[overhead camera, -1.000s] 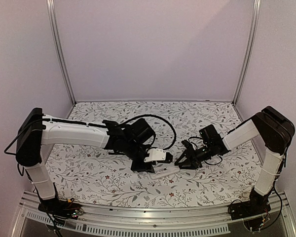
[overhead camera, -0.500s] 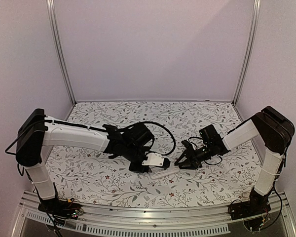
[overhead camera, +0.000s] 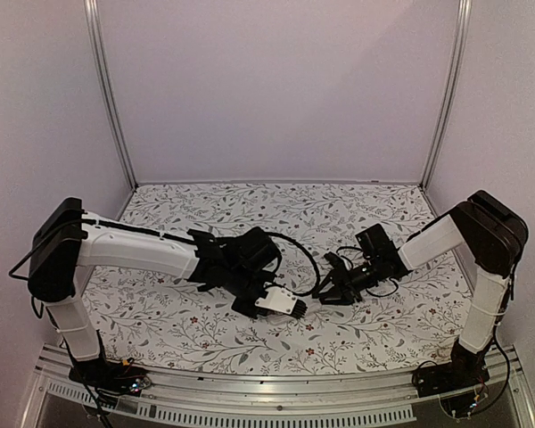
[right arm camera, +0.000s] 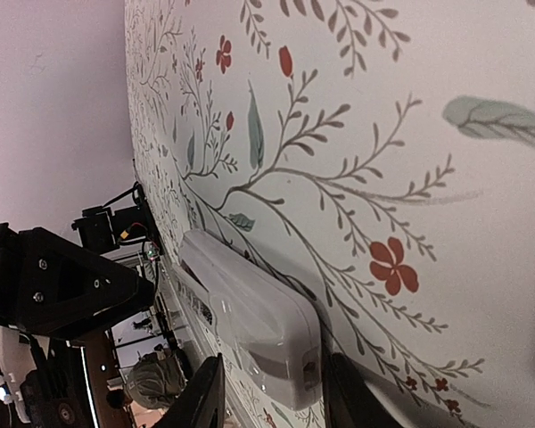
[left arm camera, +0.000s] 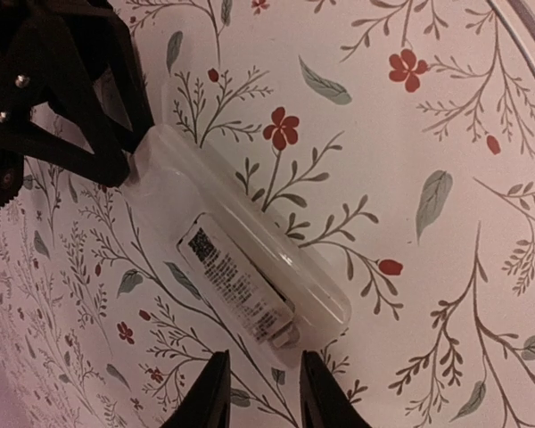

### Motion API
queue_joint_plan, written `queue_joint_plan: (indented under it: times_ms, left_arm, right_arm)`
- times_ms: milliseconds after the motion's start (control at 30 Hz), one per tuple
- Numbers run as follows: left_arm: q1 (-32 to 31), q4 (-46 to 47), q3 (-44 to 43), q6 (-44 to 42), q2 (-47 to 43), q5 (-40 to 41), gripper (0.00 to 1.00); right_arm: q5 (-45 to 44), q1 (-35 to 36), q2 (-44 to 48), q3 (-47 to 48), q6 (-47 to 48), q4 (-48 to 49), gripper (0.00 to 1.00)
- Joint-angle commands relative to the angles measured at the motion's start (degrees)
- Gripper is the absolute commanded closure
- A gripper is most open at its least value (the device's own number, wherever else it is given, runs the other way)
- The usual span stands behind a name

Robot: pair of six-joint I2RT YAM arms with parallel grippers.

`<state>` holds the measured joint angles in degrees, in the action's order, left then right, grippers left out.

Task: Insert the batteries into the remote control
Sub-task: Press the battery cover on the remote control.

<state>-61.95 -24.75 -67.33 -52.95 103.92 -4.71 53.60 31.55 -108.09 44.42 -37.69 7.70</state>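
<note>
Remote [left arm camera: 241,259] now lies under your left gripper [left arm camera: 263,397], just slid over, fingers apart; right gripper [right arm camera: 272,392] is still open around its far end.

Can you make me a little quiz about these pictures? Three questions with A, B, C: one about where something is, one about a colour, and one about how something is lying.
1. Where is the remote control?
A) on the flowered cloth
B) up in the air
C) on a metal rail
2. What colour are the cloth's flowers?
A) blue
B) red
C) yellow
3. Which side of the remote control faces up?
A) the buttons
B) the printed label
C) neither, it stands on end
Answers: 1 A, it lies flat on the cloth, with the right end effector at one end. 2 B, the blossoms are red. 3 B, black print faces the left wrist camera.
</note>
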Motion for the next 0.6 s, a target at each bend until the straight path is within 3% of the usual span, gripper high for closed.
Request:
queue_joint_plan:
  times_ms: [0,567]
  left_arm:
    - [-0.8,-1.1,0.2,-2.2,1.3,-0.8,0.72]
    - [-0.9,-2.8,-2.7,-3.4,5.5,0.7,0.76]
  right_arm:
    - [-1.0,0.7,-1.8,1.4,-0.2,-1.0,0.63]
    - [-0.7,0.8,-2.3,1.8,-0.1,-1.1,0.65]
